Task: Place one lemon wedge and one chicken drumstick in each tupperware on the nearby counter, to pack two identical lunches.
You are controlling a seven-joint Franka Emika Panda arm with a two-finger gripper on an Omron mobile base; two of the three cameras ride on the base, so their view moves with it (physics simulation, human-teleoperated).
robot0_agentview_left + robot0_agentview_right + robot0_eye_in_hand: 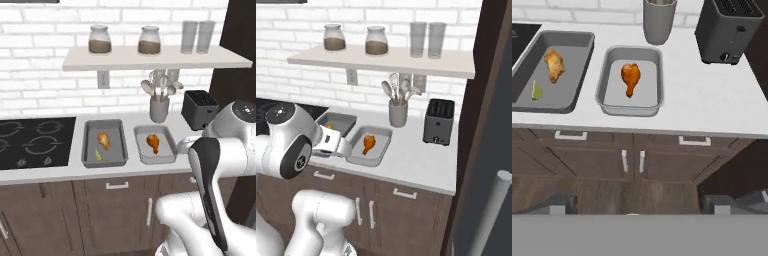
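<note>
The darker red-orange chicken drumstick lies alone in the lighter tupperware, ahead of the pincer and almost straight along its line of sight; in the hand view its long axis runs near to far, thick end away from the pincer and bone tip toward it. The golden-orange chicken drumstick lies in the darker, larger tupperware, ahead and to the pincer's left, its long axis also running roughly near to far but leaning a little. In that same tray a lemon wedge rests nearer the pincer than the drumstick and apart from it, its narrow end pointing away. The two trays sit side by side, just apart, on the counter. The pincer hangs near the counter's front edge, its two fingertips spread wide with nothing between them. Beyond the lighter tray stands a grey utensil holder, and to the pincer's far right a black toaster. The black hob lies left of the darker tray.
</note>
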